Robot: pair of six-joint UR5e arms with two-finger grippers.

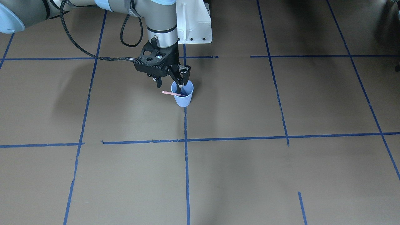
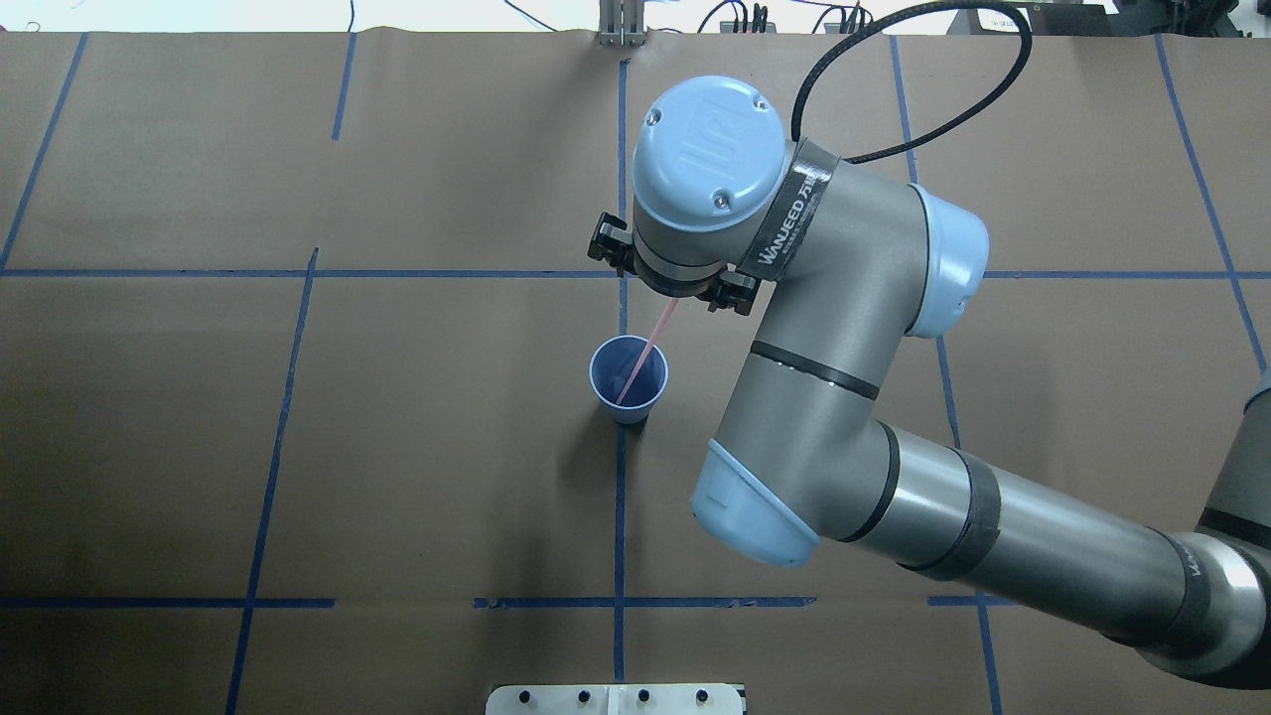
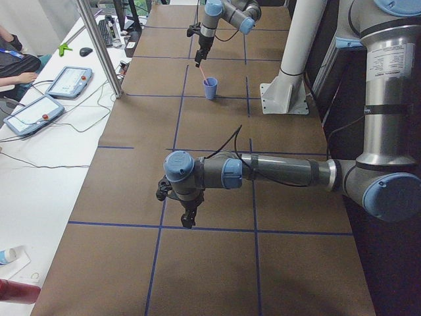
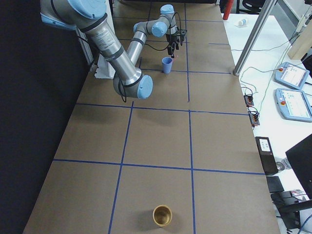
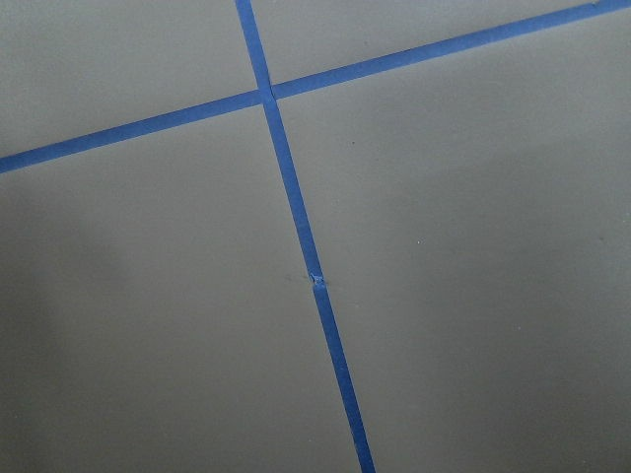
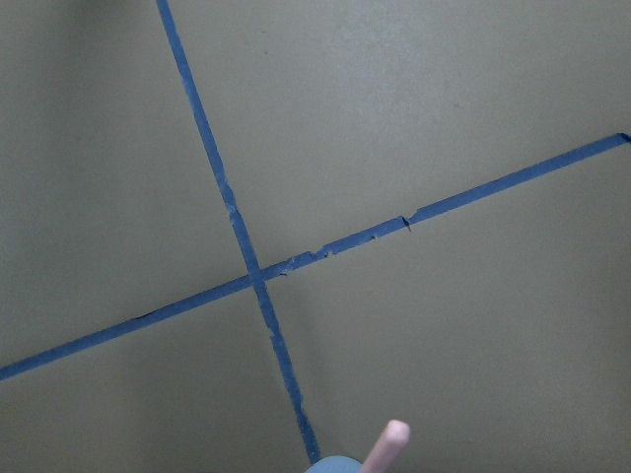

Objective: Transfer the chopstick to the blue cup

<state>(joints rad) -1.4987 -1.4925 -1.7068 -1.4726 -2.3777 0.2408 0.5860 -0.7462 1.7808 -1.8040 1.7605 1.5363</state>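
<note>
The light-blue cup [image 1: 183, 99] stands upright on the table's centre tape line; it also shows in the overhead view [image 2: 608, 375]. The pink chopstick [image 1: 171, 93] stands slanted in the cup, lower end inside, upper end out over the rim toward my right arm. It shows in the overhead view [image 2: 652, 341], and its tip shows in the right wrist view [image 6: 388, 443]. My right gripper [image 1: 169, 87] hangs just above the cup's rim with its fingers spread apart, not pinching the stick. My left gripper [image 3: 187, 218] shows only in the left exterior view, low over bare table; I cannot tell its state.
A brown cup [image 4: 162, 215] stands far off at the table's right end. The white arm base plate [image 1: 193, 25] sits behind the blue cup. Blue tape lines grid the brown table. Tablets [image 3: 66, 82] lie on the side desk.
</note>
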